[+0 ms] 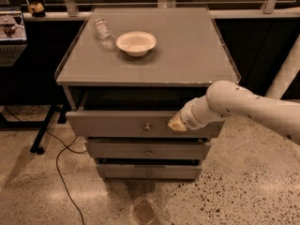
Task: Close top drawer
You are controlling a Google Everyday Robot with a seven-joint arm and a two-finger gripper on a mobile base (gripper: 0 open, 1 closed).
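Grey cabinet top (187,55) with bowl (136,42) and bottle (103,31), speckled floor (243,177), top drawer (112,123) ajar, claw (177,123) at its front, grip unclear.

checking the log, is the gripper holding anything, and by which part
Nothing is visibly held; the gripper is at the front of the top drawer, right of its knob.

No readable text; gripper (177,123) at top drawer (117,124).

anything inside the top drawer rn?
The top drawer is partly open, but its inside is dark: no contents visible. The cabinet top overhangs and covers most of it. The hand is at the drawer front, right of the knob.
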